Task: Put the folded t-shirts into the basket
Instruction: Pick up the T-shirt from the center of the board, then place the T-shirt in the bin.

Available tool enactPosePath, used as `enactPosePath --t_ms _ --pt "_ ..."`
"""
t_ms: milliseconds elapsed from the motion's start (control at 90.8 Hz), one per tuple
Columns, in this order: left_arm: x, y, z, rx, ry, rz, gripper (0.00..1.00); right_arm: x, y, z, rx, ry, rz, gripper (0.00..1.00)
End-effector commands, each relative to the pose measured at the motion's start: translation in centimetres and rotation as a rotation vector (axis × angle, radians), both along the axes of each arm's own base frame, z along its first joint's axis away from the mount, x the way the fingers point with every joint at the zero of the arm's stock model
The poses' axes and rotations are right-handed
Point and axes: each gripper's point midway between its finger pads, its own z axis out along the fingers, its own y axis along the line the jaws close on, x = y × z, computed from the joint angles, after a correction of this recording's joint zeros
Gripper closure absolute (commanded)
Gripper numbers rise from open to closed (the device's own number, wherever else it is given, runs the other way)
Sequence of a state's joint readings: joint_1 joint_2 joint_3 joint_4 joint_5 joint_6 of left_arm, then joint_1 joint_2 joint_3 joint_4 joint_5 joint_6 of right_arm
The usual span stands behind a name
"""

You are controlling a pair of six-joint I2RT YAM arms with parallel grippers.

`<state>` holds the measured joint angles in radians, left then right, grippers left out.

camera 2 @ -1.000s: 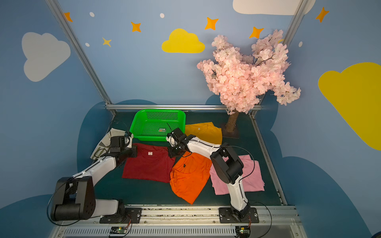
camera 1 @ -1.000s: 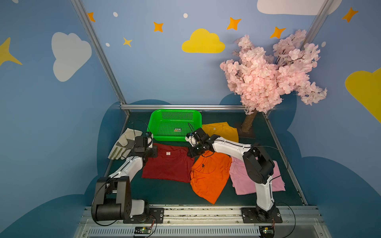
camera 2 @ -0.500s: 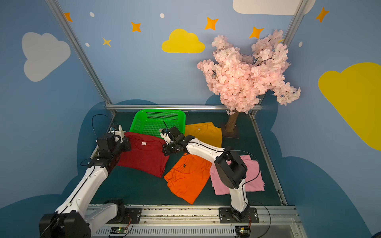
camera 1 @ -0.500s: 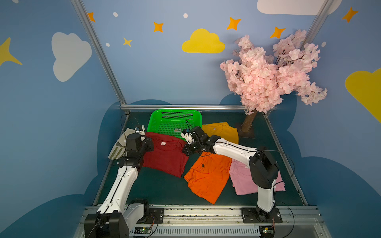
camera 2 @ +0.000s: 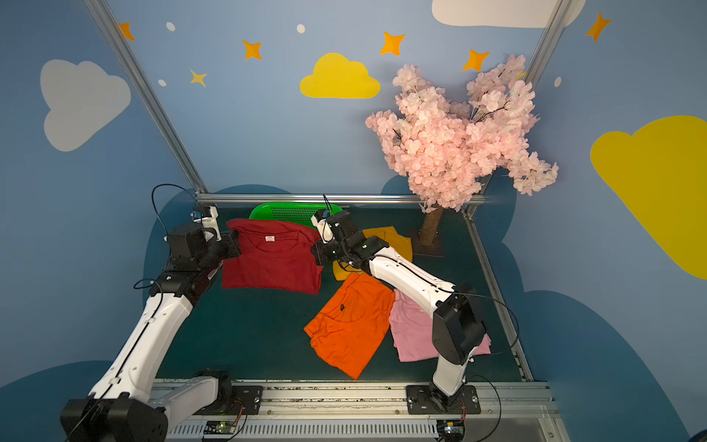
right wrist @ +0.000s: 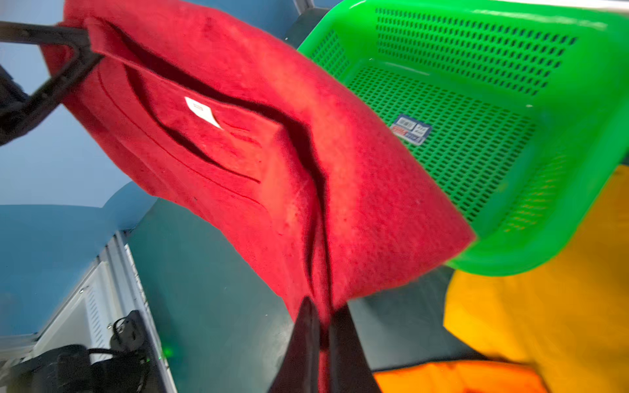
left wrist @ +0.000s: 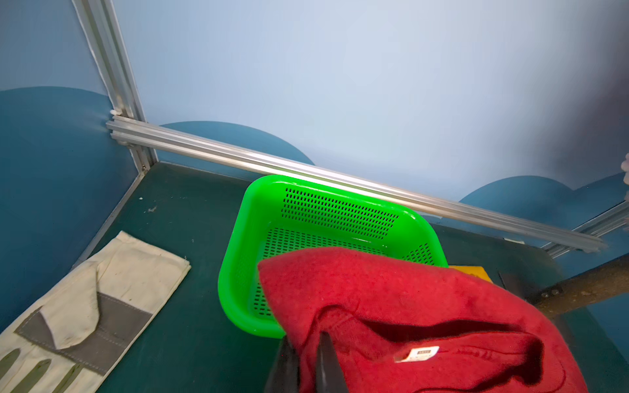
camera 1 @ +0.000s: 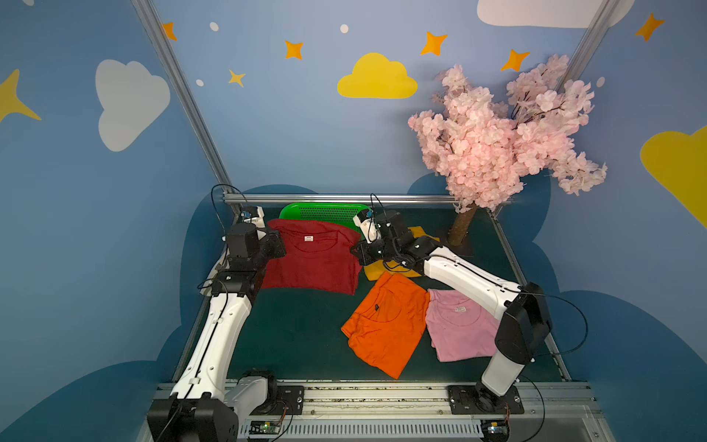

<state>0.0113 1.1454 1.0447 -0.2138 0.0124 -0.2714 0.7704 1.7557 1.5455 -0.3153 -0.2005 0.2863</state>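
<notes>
Dark red t-shirt (camera 1: pixel 311 256) hangs just before the basket (camera 1: pixel 321 211), our left gripper (left wrist: pixel 306 343) and right gripper (right wrist: pixel 323 306) each clamped on a corner. Its drooping hem, possibly dragging the tabletop (camera 1: pixel 298 333), could snag the near rim and unfold, we judge.

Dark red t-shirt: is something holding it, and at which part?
The dark red t-shirt is held at both shoulder corners: left pincer shut on one, right pincer on the other.

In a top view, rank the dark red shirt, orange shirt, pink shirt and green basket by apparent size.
Largest: dark red shirt and orange shirt, about alike; red is lifted nearer the camera.
Then pink shirt, partly hidden.
Smallest: green basket.
</notes>
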Motion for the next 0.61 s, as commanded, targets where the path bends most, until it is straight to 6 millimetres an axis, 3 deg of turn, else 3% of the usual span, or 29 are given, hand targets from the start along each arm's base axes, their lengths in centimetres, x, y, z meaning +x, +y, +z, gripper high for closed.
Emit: enactPosePath --t_ms 0,176,352,507,595 --pt "2.6 -0.2 0.5 -0.035 0.012 0.007 0.97 3.3 -0.7 4.1 0.026 -0.123 -0.027 1.00" --pt "7.7 -0.8 1.5 -0.052 0.014 -0.017 0.97 8.0 -1.0 5.6 0.031 -0.181 -0.062 1.00" --pt "12.9 -1.0 0.3 -0.026 0.066 -0.042 0.97 12.7 -0.8 6.2 0.067 -0.193 -0.090 1.00" --pt "16.0 -1.6 -0.5 -0.021 0.112 -0.088 0.97 14.7 0.3 6.2 0.095 -0.176 -0.080 1.00" --pt "17.2 -1.7 -1.2 -0.019 0.128 -0.100 0.97 15.4 1.1 4.9 0.095 -0.153 -0.064 1.00"
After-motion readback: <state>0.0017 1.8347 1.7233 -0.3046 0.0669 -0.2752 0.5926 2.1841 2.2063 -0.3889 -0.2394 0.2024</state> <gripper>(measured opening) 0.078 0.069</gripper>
